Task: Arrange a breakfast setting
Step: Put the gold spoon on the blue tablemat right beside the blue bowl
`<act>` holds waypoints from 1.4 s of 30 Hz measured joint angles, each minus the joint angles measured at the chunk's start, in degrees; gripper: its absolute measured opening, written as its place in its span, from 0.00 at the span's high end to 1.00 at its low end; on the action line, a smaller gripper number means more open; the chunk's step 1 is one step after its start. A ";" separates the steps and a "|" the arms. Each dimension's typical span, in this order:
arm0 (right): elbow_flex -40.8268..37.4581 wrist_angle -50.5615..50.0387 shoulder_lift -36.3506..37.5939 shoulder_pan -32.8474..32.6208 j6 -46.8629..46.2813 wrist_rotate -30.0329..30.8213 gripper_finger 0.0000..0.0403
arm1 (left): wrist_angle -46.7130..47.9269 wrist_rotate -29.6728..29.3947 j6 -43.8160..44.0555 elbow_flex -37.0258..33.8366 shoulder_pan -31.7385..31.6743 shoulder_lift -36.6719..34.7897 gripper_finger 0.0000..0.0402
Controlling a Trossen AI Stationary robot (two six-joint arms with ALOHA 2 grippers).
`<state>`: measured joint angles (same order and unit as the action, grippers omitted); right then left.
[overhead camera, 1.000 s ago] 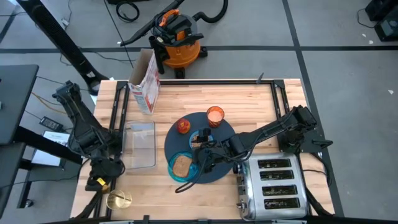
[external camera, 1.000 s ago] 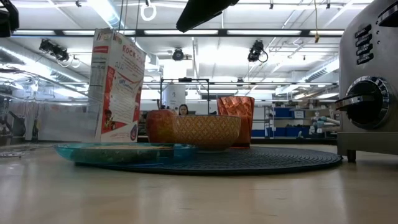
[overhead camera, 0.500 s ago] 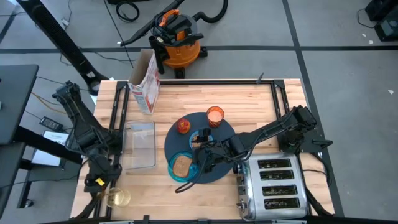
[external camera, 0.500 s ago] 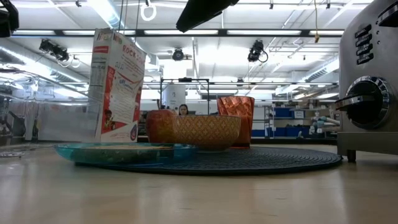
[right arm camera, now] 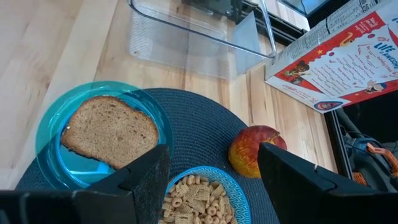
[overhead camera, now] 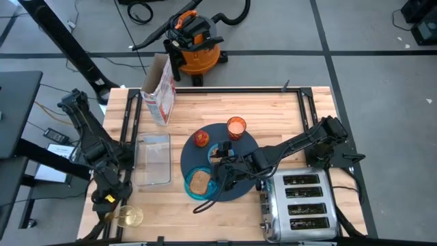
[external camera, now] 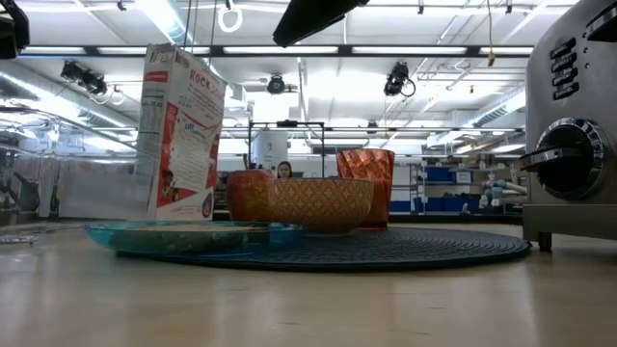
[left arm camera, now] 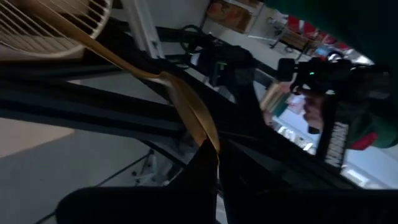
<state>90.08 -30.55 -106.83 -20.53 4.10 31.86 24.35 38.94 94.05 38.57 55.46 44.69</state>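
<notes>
Off the table's near-left corner, left gripper [overhead camera: 107, 199]: fingers clenched on the handle of the gold spoon [overhead camera: 125, 216]. In the wrist view the handle [left arm camera: 189, 115] runs out from between the closed fingertips, with the slotted head at the far end.
- Change: against a second ago, the spoon's head has drifted slightly closer in under the gripper and the arm has drawn in a little. Spoon and gripper both remain well apart from the mat.
- Reading: the spoon appears lifted and in carriage, not yet placed. It is likely the last item outstanding.

Over the mat's near side, right gripper [overhead camera: 222, 171]: unmoved across the second, fingers spread, nothing between them.
- Mat [right arm camera: 193, 124], dark slate-blue: directly beneath.
- Bowl [right arm camera: 198, 198], light blue, holding cereal: just below the fingers.
- Apple [right arm camera: 255, 150]: just beyond the bowl.
- Teal dish [right arm camera: 46, 134], bearing a slice of toast [right arm camera: 109, 130]: beside one finger, overlapping the mat's edge.
- Cup [overhead camera: 235, 126], copper-orange: farther off, on the mat's far rim.

Judgement: setting nearly complete. The spoon must cross the table toward the right gripper's side.
</notes>
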 joint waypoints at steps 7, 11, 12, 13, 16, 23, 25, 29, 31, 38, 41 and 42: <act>0.00 0.12 0.00 -0.35 2.37 0.10 0.39 | 0.47 -0.17 6.90 2.81 -0.54 -2.15 0.98; -0.02 0.96 -0.02 -0.33 3.50 0.11 0.39 | 5.57 -0.39 7.31 7.50 -2.30 -3.19 0.98; -0.02 1.36 0.00 -0.33 3.56 0.11 0.39 | 7.23 -0.40 7.07 8.86 -2.77 -3.31 0.98; -0.02 1.76 0.00 -0.31 3.65 0.09 0.39 | 8.74 -0.43 6.57 10.31 -3.26 -3.43 0.98; -0.02 3.97 -0.02 -0.24 5.86 0.09 0.39 | 13.24 -0.53 5.87 14.87 -4.62 -3.58 0.98; -0.04 22.79 -0.04 -0.22 14.83 -1.16 0.39 | 15.30 -9.69 5.83 24.05 -8.07 -3.57 0.98; -0.04 30.17 -0.04 -0.22 17.48 -3.46 0.39 | 15.35 -14.68 5.80 25.94 -9.25 -3.57 0.98; -0.04 43.67 -0.04 -0.24 24.30 -6.05 0.39 | 15.20 -24.87 5.70 27.58 -11.62 -3.57 0.98; -0.04 47.95 -0.04 -0.24 27.71 -5.01 0.39 | 15.43 -30.24 4.52 27.58 -12.88 -3.57 0.98; -0.04 52.39 -0.04 0.78 41.98 2.66 0.39 | 11.86 -49.94 -0.69 27.56 -18.10 -3.53 0.98; -0.04 52.33 -0.04 1.65 44.88 5.76 0.39 | 9.04 -58.01 -5.52 27.56 -20.40 -3.50 0.98; -0.04 52.35 -0.04 2.07 45.53 6.25 0.39 | 8.43 -60.14 -7.02 27.56 -21.16 -3.46 0.98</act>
<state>90.04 21.80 -106.87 -18.46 49.63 38.11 32.78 -21.20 87.03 66.13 34.30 41.23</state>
